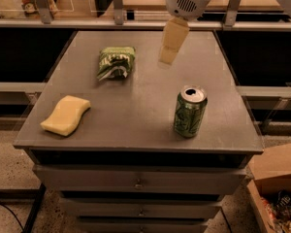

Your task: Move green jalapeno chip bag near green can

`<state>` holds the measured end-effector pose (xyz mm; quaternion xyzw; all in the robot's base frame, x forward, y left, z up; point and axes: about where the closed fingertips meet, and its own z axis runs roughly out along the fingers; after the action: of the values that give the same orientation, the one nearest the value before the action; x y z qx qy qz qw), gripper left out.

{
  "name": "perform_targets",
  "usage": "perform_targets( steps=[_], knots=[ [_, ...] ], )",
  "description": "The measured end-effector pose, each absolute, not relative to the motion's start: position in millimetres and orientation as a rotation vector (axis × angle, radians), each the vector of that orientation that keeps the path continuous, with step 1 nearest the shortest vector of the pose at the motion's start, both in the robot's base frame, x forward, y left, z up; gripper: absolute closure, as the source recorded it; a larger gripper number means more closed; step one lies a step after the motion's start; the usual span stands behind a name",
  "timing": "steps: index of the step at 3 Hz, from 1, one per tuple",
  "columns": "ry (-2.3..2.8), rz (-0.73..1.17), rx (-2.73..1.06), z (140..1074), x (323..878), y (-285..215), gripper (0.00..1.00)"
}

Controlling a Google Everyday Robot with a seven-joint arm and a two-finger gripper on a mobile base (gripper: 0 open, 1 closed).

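The green jalapeno chip bag (pixel 116 62) lies crumpled on the far left part of the grey cabinet top (pixel 136 106). The green can (pixel 189 111) stands upright near the front right, silver top with its opening showing. My gripper (pixel 168 56) hangs from the white arm above the far middle of the top, to the right of the bag and well behind the can, touching neither. Its pale fingers point down.
A yellow sponge (pixel 66 115) lies at the front left. Drawers run below the top's front edge. A cardboard box (pixel 277 178) sits on the floor at lower right. A shelf rail with posts runs behind the top.
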<state>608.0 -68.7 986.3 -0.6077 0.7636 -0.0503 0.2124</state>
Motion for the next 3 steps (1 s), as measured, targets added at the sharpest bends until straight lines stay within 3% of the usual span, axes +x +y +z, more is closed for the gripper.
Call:
perform_targets(
  steps=[3],
  knots=[
    [1.996,-0.020,-1.599,949,631,-34,0.00]
  ],
)
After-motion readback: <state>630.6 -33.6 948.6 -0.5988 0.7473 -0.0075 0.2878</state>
